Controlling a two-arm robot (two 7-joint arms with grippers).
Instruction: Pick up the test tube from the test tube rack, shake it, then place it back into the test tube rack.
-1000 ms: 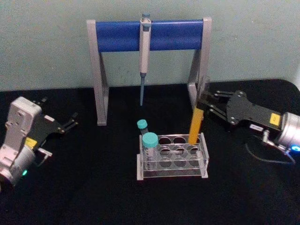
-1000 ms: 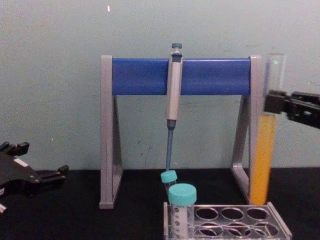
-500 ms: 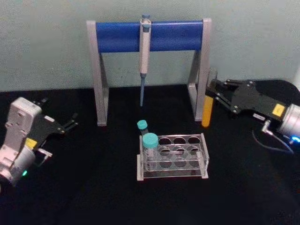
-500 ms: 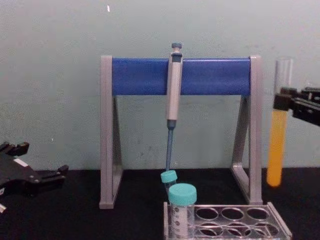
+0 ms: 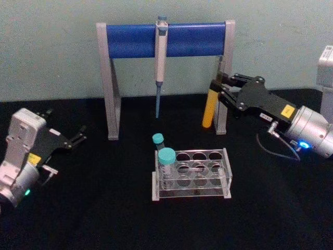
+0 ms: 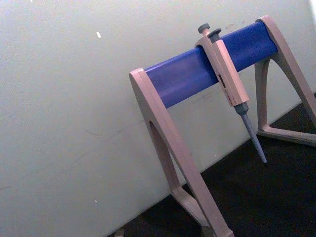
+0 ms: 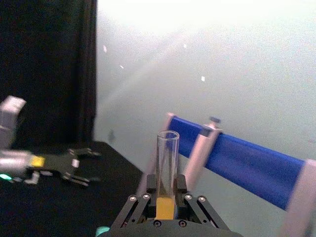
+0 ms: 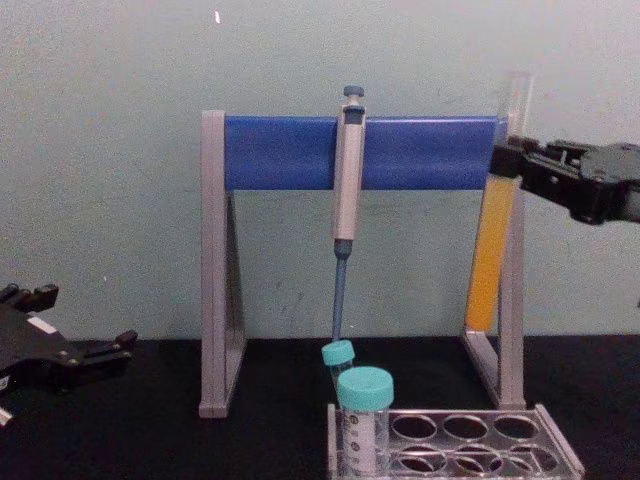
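Right tool (image 5: 215, 88): right of centre in the head view, reaching in from the right edge; fingers closed on the test tube (image 5: 209, 110), gripping it at its upper part, just above the liquid line.

Test tube: clear glass, uncapped, lower part filled with orange-yellow liquid; held in the air, out of the rack and well apart from it; tilted, open mouth leaning to the right of the frame and bottom end to the left; in the head and chest views it crosses the right leg of the pipette stand (image 5: 166, 40); in the right wrist view it rises between the fingers with its mouth open.

Test tube rack (image 5: 227, 179): low, clear plastic, lower centre of the head view, standing on the black tabletop (image 5: 104, 208); two teal-capped tubes (image 5: 166, 156) in its left-hand holes; remaining holes vacant.

Pipette (image 5: 160, 57): hanging from the blue bar of the stand, tip down, upper centre of the frame.

Left tool (image 5: 65, 122): lower left of the head view, low by the tabletop; fingers spread apart, holding nothing.
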